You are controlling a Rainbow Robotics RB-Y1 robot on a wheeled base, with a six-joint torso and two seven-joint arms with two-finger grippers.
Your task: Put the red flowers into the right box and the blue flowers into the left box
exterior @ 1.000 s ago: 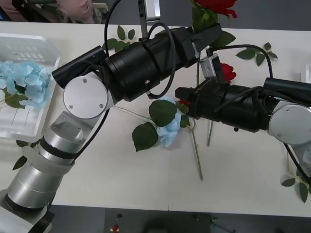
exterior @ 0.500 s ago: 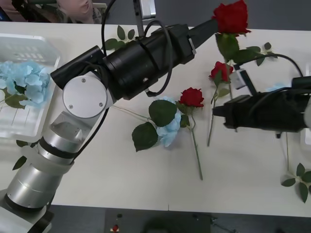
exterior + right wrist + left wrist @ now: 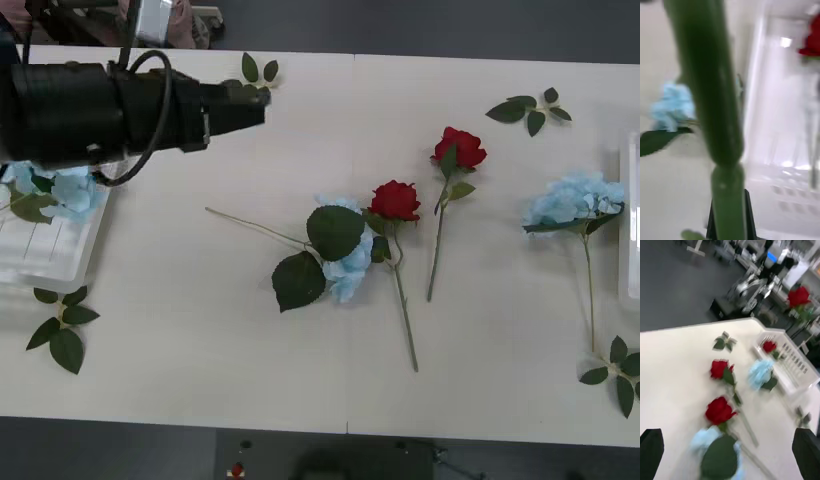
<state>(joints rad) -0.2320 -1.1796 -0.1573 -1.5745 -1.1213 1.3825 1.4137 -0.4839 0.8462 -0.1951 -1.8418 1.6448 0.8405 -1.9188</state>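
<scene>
Left gripper (image 3: 262, 104) hangs over the table's (image 3: 200, 340) far-left part, beside the left box (image 3: 40, 265). Its fingers (image 3: 651, 452) stand wide apart, nothing between them. A blue flower (image 3: 55, 185) lies in that box, partly under the arm.

Two red roses lie mid-table, well clear of the left gripper: one (image 3: 396, 200) touching a blue flower (image 3: 345, 262) with large leaves, the other (image 3: 458, 147) just beside it toward the right. A third blue flower (image 3: 572, 198) lies near the right box (image 3: 632, 220), of which a pale edge shows.

Right gripper (image 3: 728, 221): a thick green stem (image 3: 711, 93) rises from between its dark fingers, held there. Behind it the right box (image 3: 782, 123) contains a red rose (image 3: 810, 41). A blue flower (image 3: 673, 107) lies on the table beside that box.
</scene>
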